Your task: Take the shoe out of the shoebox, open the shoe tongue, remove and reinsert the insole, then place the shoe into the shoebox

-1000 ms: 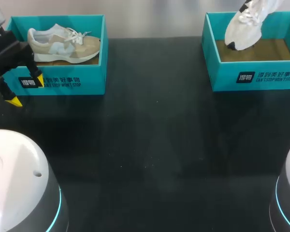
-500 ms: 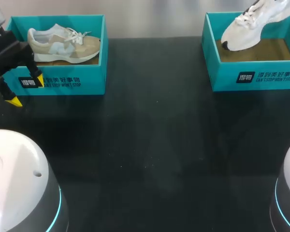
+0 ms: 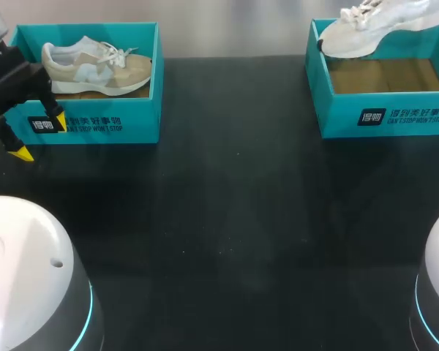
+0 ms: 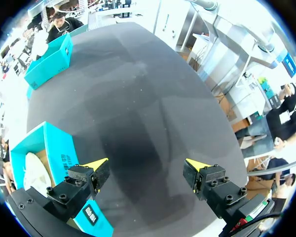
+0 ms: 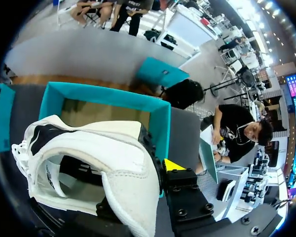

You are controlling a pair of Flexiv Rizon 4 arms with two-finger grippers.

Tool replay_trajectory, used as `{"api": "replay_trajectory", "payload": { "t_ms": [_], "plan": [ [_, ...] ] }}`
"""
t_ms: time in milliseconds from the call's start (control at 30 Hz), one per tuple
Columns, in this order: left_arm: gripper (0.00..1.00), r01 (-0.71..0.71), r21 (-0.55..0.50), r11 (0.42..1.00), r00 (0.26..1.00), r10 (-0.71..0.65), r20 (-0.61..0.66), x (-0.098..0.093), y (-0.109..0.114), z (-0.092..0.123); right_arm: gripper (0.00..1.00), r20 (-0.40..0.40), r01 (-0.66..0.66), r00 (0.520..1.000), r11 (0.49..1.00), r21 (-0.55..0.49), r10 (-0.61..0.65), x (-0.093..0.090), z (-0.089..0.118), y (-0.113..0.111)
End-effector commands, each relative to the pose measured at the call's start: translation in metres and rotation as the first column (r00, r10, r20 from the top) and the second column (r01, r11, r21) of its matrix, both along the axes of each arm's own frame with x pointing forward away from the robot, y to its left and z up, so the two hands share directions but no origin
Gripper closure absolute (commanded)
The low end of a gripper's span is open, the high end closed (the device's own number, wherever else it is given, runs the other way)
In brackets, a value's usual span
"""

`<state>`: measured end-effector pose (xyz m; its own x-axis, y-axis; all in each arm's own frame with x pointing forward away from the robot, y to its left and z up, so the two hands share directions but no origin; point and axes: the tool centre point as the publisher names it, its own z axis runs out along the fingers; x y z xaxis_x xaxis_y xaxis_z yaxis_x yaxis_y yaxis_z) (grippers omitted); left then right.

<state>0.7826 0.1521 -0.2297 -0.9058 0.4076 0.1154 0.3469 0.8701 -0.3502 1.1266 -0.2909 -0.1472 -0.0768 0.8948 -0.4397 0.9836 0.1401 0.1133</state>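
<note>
shoe [image 3: 367, 36]: white, black toe tip, white laces, lying level.

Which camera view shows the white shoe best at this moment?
The right wrist view: the white shoe fills it from close, with laces, opening and heel visible. The head view shows it only small, above the right shoebox, partly cut off. In the left wrist view it is a far white speck.
</note>
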Motion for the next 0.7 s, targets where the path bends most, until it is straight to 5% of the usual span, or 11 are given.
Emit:
{"api": "replay_trajectory", "payload": {
  "t_ms": [33,433,700],
  "plan": [
    [0.0,0.001,0.002,1.0,1.0,-0.001,0.002,-0.001,0.001,0.001,1.0,-0.006,0.002,1.0,1.0,0.001,-0.002,0.003,0.002,0.0],
    [0.0,0.001,0.002,1.0,1.0,-0.001,0.002,-0.001,0.001,0.001,1.0,0.006,0.127,0.992,0.982,0.139,-0.129,-0.012,-0.02,-0.041],
    [0.0,0.001,0.002,1.0,1.0,-0.001,0.002,-0.001,0.001,0.001,1.0,-0.009,0.13,0.991,0.981,0.142,-0.13,-0.024,-0.047,-0.043]
  ]
}}
